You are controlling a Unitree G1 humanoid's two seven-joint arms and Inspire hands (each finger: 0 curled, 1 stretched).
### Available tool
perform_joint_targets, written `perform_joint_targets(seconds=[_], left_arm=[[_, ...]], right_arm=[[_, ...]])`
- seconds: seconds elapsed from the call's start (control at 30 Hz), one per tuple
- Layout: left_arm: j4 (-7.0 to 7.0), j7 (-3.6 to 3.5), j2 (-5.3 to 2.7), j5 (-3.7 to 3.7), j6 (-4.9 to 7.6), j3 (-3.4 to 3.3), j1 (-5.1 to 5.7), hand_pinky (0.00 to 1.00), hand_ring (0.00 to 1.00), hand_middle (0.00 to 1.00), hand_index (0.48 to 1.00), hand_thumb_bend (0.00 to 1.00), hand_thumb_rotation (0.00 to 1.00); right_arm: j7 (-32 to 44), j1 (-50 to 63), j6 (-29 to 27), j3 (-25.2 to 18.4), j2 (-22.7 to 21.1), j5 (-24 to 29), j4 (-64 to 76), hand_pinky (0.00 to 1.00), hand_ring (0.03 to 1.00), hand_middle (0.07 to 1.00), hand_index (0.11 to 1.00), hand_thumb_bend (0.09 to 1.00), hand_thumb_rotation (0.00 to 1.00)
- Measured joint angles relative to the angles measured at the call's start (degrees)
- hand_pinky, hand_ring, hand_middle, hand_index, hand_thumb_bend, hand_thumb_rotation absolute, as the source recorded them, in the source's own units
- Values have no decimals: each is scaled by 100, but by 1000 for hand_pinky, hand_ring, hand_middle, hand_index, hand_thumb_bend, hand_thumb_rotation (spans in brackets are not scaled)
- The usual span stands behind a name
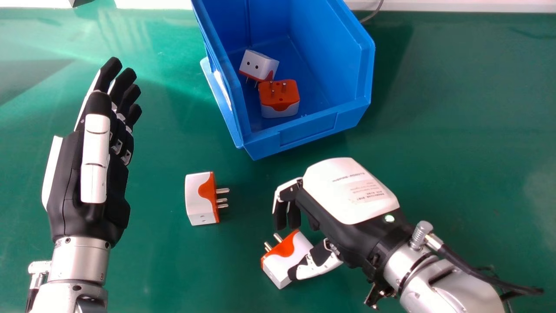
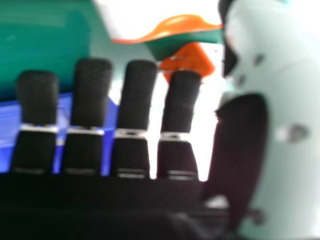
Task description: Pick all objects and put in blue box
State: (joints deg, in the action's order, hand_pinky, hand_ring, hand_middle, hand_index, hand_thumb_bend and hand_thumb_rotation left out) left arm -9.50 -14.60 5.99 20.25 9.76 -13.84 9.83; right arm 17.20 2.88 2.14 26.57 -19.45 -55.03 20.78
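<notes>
Head view: two adapters [image 1: 279,104] inside our blue box [image 1: 304,132], two in front. Left of it, our left hand [image 1: 97,169], open, empty; in front, our half-open right hand [image 1: 352,191], thumb touching one ungripped adapter [image 1: 286,258]. Right hand view: fingers [image 2: 135,95] slightly bent.

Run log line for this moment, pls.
right hand: partly closed, thumb at nearer adapter | left hand: open | blue box: pins-up adapter, pins-down adapter | still to box: nearer adapter, farther adapter

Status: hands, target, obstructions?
Left hand open, idle. Right hand partly closed at white-and-orange plastic plug adapter, thumb at its side. Way to blue plastic box looks unobstructed.
</notes>
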Motion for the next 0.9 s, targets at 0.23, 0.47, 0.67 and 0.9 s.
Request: perform_joint_targets(seconds=[0.23, 0.47, 0.67, 0.9], left_arm=[[3, -9, 0, -3, 1, 0, -17, 989, 955, 939, 933, 691, 852], [36, -8, -4, -3, 5, 1, -58, 991, 957, 941, 936, 691, 852], [103, -17, -49, 0, 20, 0, -85, 992, 957, 942, 934, 690, 849], [178, -25, -51, -8, 112, -1, -110, 993, 957, 941, 933, 689, 850]], right_arm=[[6, -44, -27, 3, -23, -15, -32, 301, 375, 496, 494, 508, 0], [5, -62, -91, 3, -97, 0, -42, 301, 375, 495, 493, 508, 0], [-19, -89, -180, 0, -135, 57, -77, 300, 374, 494, 491, 508, 0], [-29, -101, -237, 0, -154, 49, -119, 295, 372, 491, 492, 508, 0]])
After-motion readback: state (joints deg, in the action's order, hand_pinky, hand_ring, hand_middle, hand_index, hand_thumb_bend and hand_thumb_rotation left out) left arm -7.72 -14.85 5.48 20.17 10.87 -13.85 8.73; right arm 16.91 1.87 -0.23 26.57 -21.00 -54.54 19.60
